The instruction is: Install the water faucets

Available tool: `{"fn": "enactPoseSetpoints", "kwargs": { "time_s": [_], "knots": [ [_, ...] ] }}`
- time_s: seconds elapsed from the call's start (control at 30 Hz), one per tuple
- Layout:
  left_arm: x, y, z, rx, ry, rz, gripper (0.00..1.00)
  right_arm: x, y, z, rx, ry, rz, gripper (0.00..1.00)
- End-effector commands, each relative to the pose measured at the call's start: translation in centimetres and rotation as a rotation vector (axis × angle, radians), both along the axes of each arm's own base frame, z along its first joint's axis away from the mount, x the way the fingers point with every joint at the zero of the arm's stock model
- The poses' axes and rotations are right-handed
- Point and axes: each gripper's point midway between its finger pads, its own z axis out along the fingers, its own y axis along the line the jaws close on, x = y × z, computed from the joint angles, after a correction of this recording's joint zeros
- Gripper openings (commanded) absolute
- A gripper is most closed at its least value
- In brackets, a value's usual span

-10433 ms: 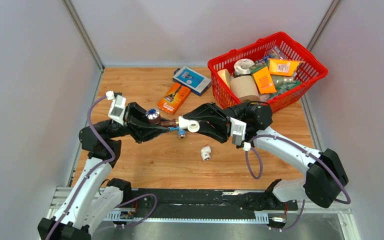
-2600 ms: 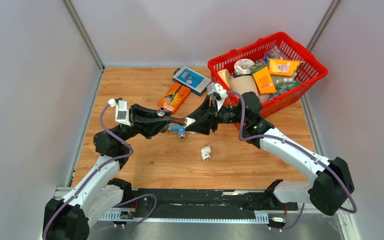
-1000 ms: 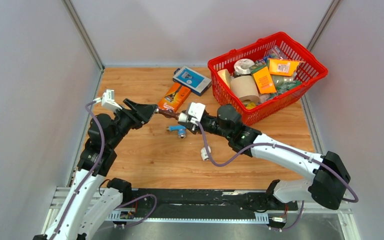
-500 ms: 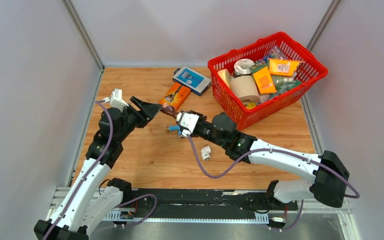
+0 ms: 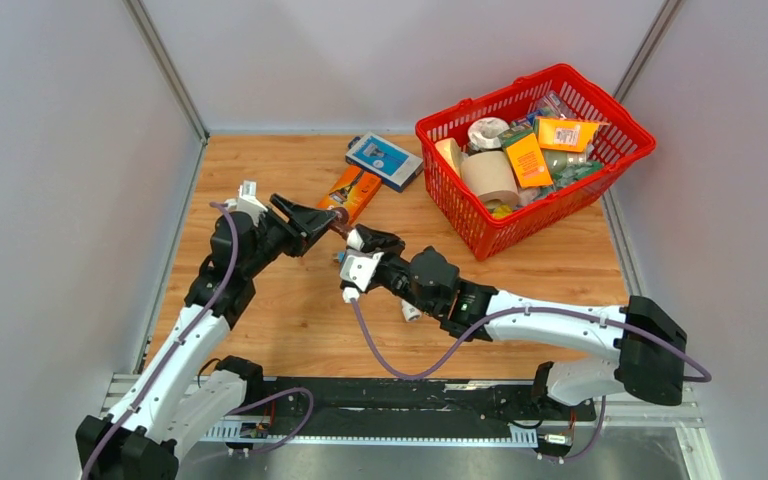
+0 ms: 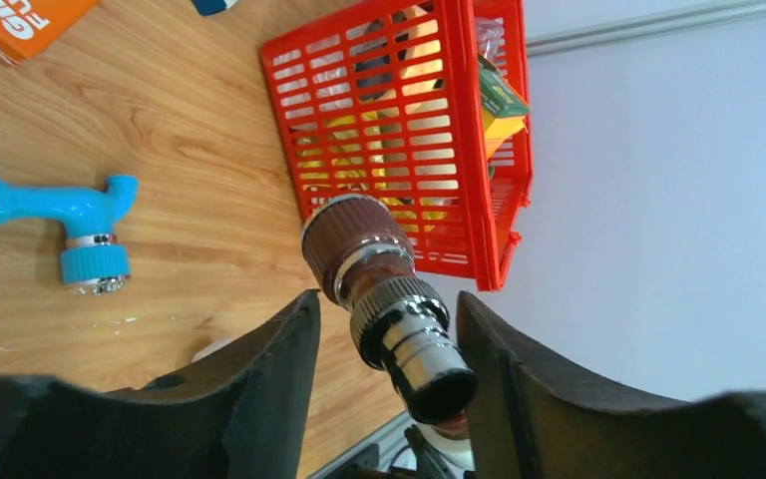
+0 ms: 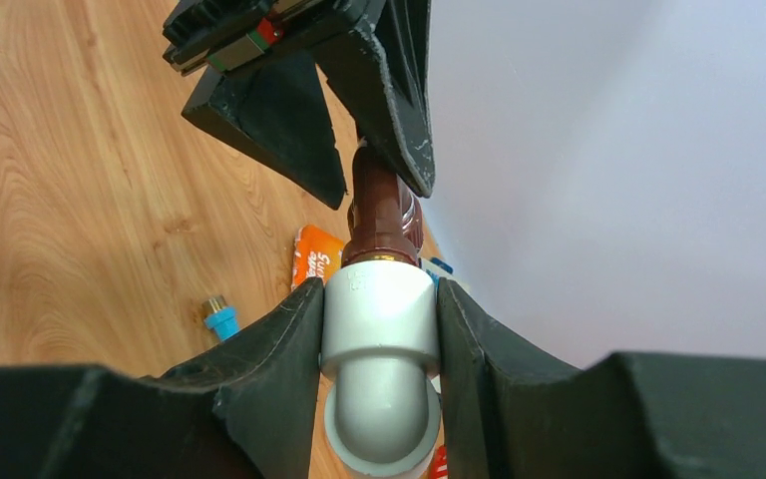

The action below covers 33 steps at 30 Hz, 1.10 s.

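The dark brown faucet [image 5: 337,225] is joined at its threaded end to a white elbow fitting [image 5: 357,240], above the table's middle left. My right gripper [image 5: 358,245] is shut on that elbow [image 7: 379,339], and the faucet [image 7: 381,215] sticks out beyond it. My left gripper [image 5: 320,218] is open. Its fingers [image 6: 269,379] stand on either side of the faucet's silvery spout [image 6: 399,319] with gaps showing. The light blue faucet [image 6: 60,215] lies on the wood just under the grippers [image 7: 221,321].
A second white elbow [image 5: 410,312] lies on the table beside my right forearm. An orange box [image 5: 350,195] and a blue box [image 5: 385,158] lie behind the grippers. A red basket [image 5: 520,95] full of goods stands at the back right. Grey walls close in both sides.
My right gripper has come down with the elbow and faucet. My left gripper has followed it down, staying around the faucet. The blue faucet has not moved.
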Motion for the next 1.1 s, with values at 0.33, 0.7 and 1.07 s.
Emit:
{"fn": "enactPoseSetpoints", "kwargs": {
  "time_s": [0.33,0.7,1.07],
  "knots": [
    [-1.7,1.2,5.6,-0.453,-0.274,0.047,0.0,-0.7,0.0,3.7,0.341,0.161,0.074,0.0],
    [-7.3,3.5,13.3,-0.434,-0.871,0.042,0.0,-3.9,-2.2,8.5,0.846,0.762,0.57,0.0],
    [-12.2,2.5,15.4,-0.247,-1.352,-0.038,0.01,-5.5,-2.9,11.7,0.95,1.016,0.776,0.0]
  ]
}}
